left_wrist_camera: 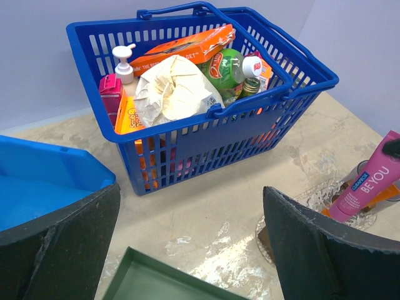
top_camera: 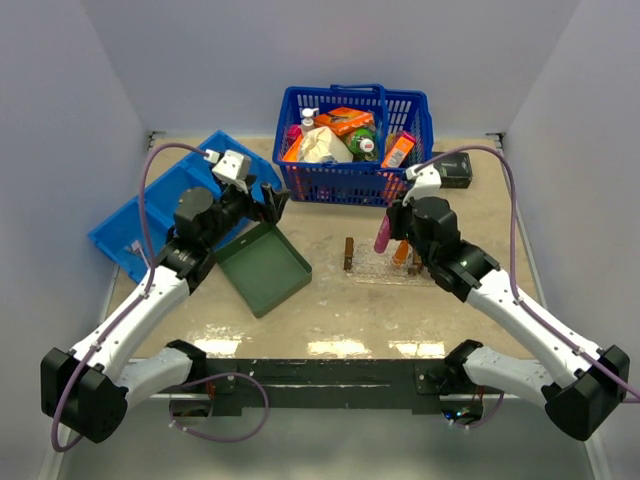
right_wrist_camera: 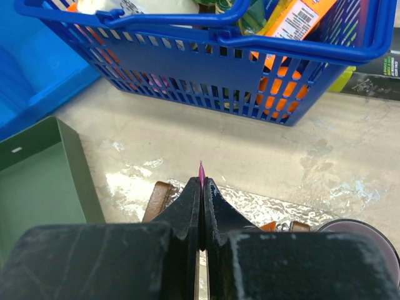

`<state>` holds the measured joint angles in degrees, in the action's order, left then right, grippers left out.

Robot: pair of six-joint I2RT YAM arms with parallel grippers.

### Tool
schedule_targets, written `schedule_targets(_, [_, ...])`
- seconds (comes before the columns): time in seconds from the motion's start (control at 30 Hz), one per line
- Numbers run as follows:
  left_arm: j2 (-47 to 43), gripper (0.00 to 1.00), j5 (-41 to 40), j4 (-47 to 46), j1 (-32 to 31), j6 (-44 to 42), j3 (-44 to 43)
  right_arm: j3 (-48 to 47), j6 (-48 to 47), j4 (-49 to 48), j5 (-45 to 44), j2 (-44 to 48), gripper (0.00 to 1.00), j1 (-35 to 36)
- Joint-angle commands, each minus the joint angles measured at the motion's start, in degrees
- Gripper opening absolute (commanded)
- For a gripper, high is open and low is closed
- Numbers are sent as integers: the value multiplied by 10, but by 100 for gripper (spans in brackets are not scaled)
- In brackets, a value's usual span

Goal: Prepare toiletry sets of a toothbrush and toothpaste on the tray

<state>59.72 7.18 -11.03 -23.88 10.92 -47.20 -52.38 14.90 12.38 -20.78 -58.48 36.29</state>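
Observation:
The clear tray with a brown wooden handle lies right of centre. It also shows in the right wrist view and the left wrist view. My right gripper is shut on the flat end of the pink toothpaste tube, holding it tilted over the tray. The tube's thin edge pokes out of the closed right gripper, and the tube reads "BE YOU". The orange tube lies on the tray. My left gripper is open and empty. No toothbrush shows.
A blue basket full of groceries stands at the back. A blue divided bin is at the left. A dark green tray lies under my left gripper. A black box sits right of the basket. A dark round rim is by the tray.

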Motion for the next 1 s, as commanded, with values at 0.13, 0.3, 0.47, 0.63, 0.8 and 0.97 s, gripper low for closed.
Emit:
schedule_targets(0.13, [-12,100,-41,-5,4,-6,-2,22,-10,-49,-35,-5,0,4])
schedule_targets(0.3, [-18,100,-58,-6,4,-9,2,32,-11,-57,-44,-5,0,5])
schedule_targets(0.47, [-22,100,-66,-5,5,-9,2,40,-17,-68,-52,-6,0,6])
schedule_targets(0.63, [-28,100,-86,-3,4,-15,4,50,-17,-85,-52,-6,0,5])
schedule_targets(0.8, [-25,100,-86,-2,4,-17,3,56,-18,-99,-54,-12,0,6])
schedule_targets(0.97, [-26,100,-95,2,4,-20,2,60,-19,-103,-56,-15,0,6])
